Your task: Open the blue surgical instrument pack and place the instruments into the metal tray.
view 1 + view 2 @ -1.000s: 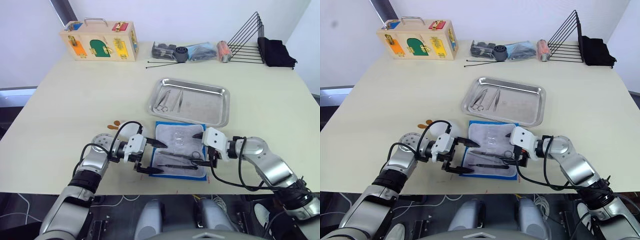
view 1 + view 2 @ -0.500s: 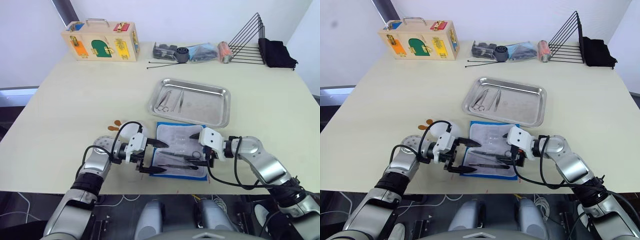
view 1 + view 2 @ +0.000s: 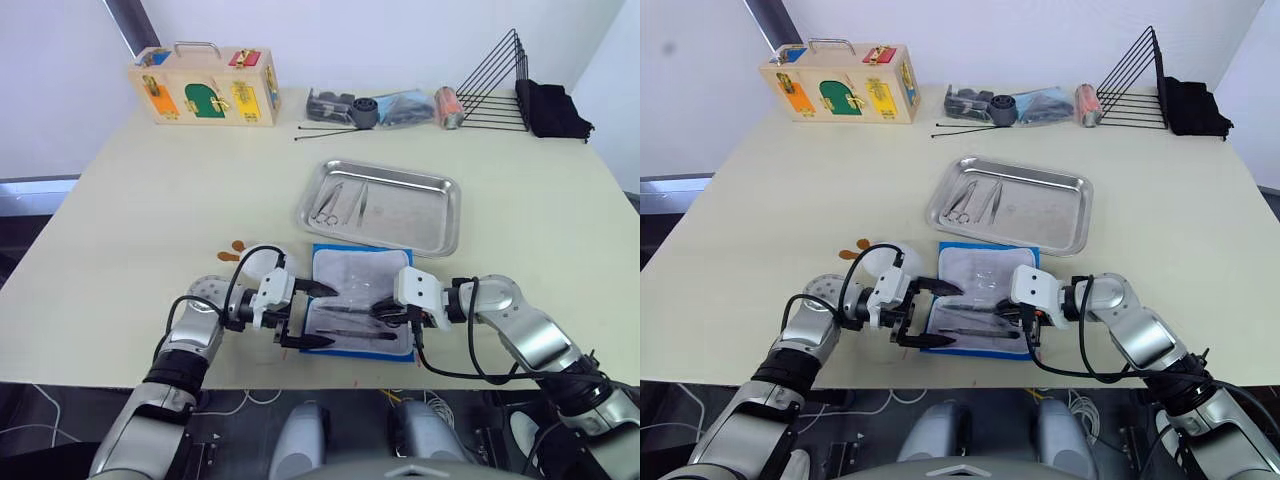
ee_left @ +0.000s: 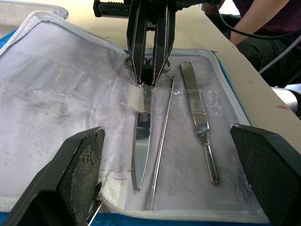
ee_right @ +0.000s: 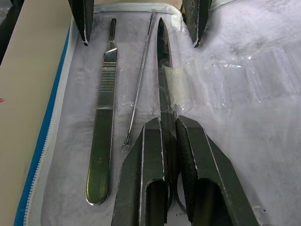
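The blue surgical instrument pack (image 3: 350, 268) lies open near the table's front edge, its pale lining up. On the lining lie scissors (image 4: 141, 141), a thin probe (image 4: 162, 136) and a flat steel handle (image 4: 200, 117). My right gripper (image 5: 169, 121) is shut on the scissors near their ring handles, with the blade (image 5: 163, 52) pointing away from it. My left gripper (image 3: 332, 316) stands open at the pack's left edge, holding nothing, its fingertips (image 5: 84, 23) facing the right gripper. Behind the pack sits the metal tray (image 3: 440, 215), with a few instruments (image 3: 335, 203) at its left end.
A wooden latch box (image 3: 205, 85) stands at the back left. A black wire rack (image 3: 495, 85) and dark cloth (image 3: 555, 105) are at the back right, with bagged items (image 3: 385, 108) and thin black rods (image 3: 325, 130) between. A person (image 4: 268, 19) sits beyond the table's front edge.
My right gripper has closed from wide open onto the scissors and shifted slightly left over the pack. The left gripper has stayed open in place.
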